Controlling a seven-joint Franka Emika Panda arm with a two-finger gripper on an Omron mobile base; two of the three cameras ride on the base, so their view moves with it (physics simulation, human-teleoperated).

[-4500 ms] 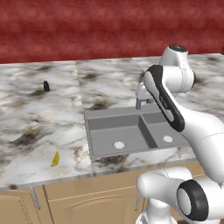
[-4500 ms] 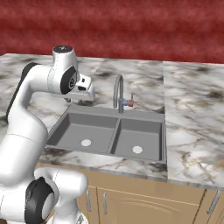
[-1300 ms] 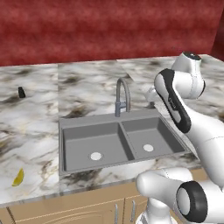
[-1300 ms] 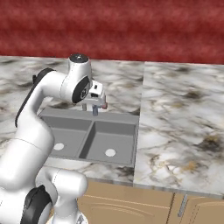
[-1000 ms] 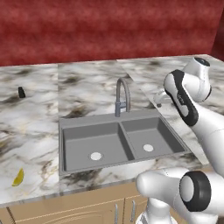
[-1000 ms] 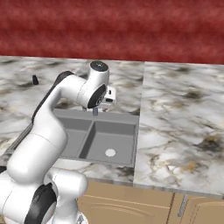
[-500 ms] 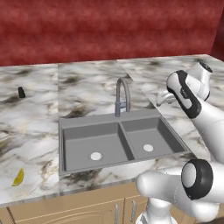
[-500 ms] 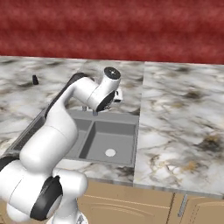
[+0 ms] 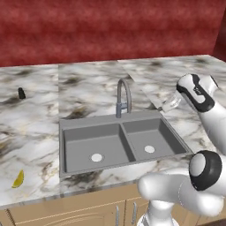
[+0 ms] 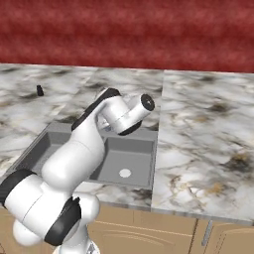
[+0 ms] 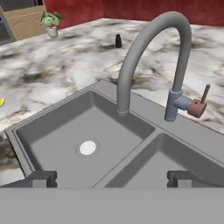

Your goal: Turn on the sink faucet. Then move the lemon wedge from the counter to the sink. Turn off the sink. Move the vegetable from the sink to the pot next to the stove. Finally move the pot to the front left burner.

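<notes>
At the left edge of the left base view, the yellow crescent lemon wedge (image 9: pixel 18 179) lies on the veined marble counter (image 9: pixel 88 92). At centre, the matte grey double sink (image 9: pixel 66 145) sits dry under the arched metal faucet (image 9: pixel 124 97). My gripper (image 11: pixel 112 178), fingers wide and empty, faces it. I judge the small reddish lever (image 11: pixel 199 105) needs a nudge from one fingertip, not a grab.
</notes>
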